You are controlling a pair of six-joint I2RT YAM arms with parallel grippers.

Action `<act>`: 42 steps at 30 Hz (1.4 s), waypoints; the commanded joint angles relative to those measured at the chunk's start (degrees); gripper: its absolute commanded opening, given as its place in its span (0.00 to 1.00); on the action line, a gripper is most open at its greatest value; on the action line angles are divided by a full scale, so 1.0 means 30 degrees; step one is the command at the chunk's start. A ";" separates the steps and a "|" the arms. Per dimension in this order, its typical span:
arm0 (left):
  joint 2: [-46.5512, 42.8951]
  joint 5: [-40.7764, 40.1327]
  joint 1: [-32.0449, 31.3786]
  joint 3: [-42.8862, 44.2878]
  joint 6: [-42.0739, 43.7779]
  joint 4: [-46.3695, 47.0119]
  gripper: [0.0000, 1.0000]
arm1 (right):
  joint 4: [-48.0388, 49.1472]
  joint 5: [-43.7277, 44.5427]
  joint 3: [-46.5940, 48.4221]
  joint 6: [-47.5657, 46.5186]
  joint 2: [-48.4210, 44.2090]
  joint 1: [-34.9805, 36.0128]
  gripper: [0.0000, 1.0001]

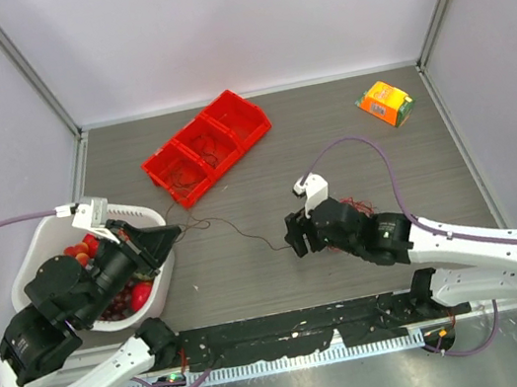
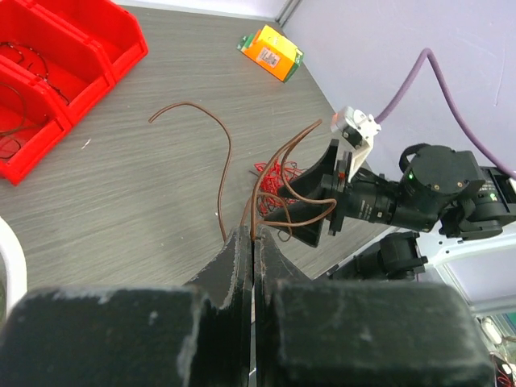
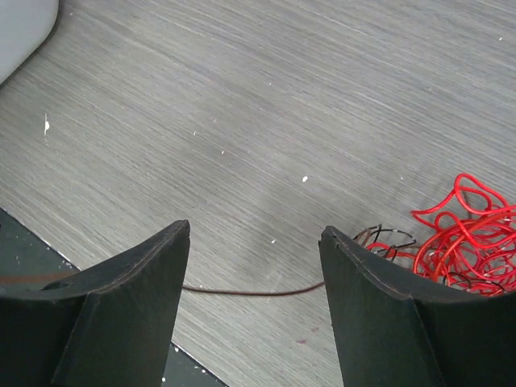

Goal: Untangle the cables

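A thin brown cable [image 1: 236, 234] lies stretched across the table between my two grippers. My left gripper [image 1: 173, 233] is shut on one end of it; in the left wrist view the brown cable [image 2: 226, 158] rises in loops out of the closed fingertips [image 2: 252, 235]. My right gripper [image 1: 293, 237] stands open well above the table, and the brown cable [image 3: 242, 292] runs on the table across the gap between its fingers [image 3: 254, 234], untouched. A red tangle of cables [image 3: 463, 238] with a few dark strands [image 3: 387, 238] lies just right of the right finger.
A red three-compartment bin [image 1: 205, 148] with some wire loops inside sits at the back. An orange box [image 1: 385, 103] lies at the back right. A white basket [image 1: 160, 286] of red fruit stands under my left arm. A black rail runs along the near edge.
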 commanded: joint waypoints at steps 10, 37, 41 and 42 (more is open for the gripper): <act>0.0166 0.0023 0.0052 0.0467 -0.0057 0.0215 0.00 | -0.3997 0.2213 0.1681 1.1559 0.1682 0.0022 0.72; -0.0596 0.0697 0.0052 -0.0588 -0.0702 0.0596 0.00 | 0.2643 -0.2221 -0.3319 1.8907 -0.0653 -0.3289 0.50; -0.0596 0.0814 0.0052 -0.0968 -0.0848 0.0772 0.00 | 0.4315 -0.2011 -0.2276 1.5806 -0.0275 -0.4108 0.12; -0.0654 0.0785 0.0052 -0.1056 -0.0906 0.0743 0.00 | 0.4201 -0.2448 -0.1716 1.4117 -0.0273 -0.4457 0.08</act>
